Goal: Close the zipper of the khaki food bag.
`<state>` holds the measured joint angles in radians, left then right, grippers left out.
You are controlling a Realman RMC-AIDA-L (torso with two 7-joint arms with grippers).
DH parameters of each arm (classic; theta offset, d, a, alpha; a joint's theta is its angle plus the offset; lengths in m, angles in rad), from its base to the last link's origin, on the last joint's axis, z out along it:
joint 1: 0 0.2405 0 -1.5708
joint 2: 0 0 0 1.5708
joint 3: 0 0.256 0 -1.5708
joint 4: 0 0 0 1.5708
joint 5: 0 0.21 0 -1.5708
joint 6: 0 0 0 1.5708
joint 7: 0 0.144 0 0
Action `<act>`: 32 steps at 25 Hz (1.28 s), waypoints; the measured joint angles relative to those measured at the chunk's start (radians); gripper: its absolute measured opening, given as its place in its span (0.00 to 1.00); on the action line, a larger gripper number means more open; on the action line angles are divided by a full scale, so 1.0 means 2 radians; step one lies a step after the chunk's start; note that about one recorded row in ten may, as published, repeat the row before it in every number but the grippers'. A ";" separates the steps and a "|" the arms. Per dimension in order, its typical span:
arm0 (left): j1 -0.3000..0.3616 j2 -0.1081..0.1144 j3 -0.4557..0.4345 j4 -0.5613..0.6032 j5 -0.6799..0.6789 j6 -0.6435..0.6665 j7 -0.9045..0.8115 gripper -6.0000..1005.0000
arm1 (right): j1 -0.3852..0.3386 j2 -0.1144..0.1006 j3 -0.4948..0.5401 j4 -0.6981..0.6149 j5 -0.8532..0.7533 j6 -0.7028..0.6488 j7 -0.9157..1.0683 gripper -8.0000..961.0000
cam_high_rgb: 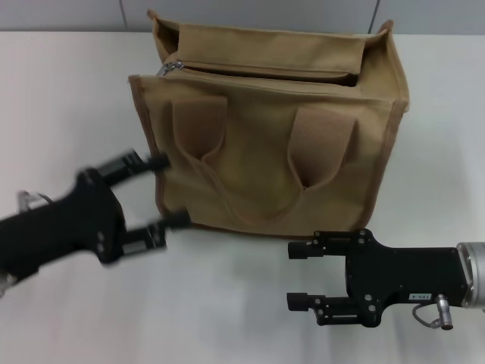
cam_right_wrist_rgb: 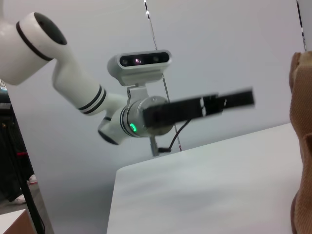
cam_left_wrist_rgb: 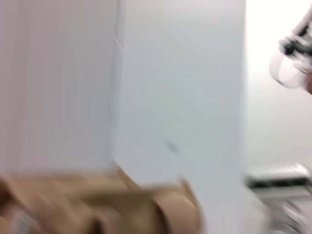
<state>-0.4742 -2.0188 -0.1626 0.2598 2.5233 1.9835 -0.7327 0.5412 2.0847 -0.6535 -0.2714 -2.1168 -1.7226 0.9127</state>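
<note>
- bag stands mid-table; zipper open, slider at its left end.
- left gripper, fingers apart, beside bag's left face.
- right gripper, fingers apart, idle in front.
- closing not started.

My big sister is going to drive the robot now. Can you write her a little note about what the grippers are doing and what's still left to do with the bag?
Left gripper: open, its fingers at the lower left side of the khaki food bag, holding nothing.
Right gripper: open, on the table just in front of the bag, holding nothing.
The bag stands upright on the table, handles hanging down its front.
The zipper runs along the top; its silver slider sits at the left end, with a gap showing beside it.
Done: nothing yet on the zipper.
Left: take the slider and pull it along the bag's top.
</note>
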 joint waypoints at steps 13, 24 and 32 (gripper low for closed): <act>0.028 -0.018 0.006 0.005 -0.208 -0.098 0.038 0.80 | -0.002 0.000 0.000 0.000 0.000 0.000 0.000 0.71; -0.007 0.000 0.075 0.007 -0.204 -0.216 0.068 0.79 | -0.003 -0.001 0.001 0.000 0.000 0.000 0.000 0.71; -0.034 -0.006 0.089 0.017 -0.204 -0.235 0.084 0.78 | -0.003 -0.001 0.002 0.000 0.003 -0.003 0.000 0.71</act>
<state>-0.5420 -2.0302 0.0154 0.2942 2.1149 1.5127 -0.5646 0.5354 2.0831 -0.6500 -0.2714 -2.1111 -1.7292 0.9127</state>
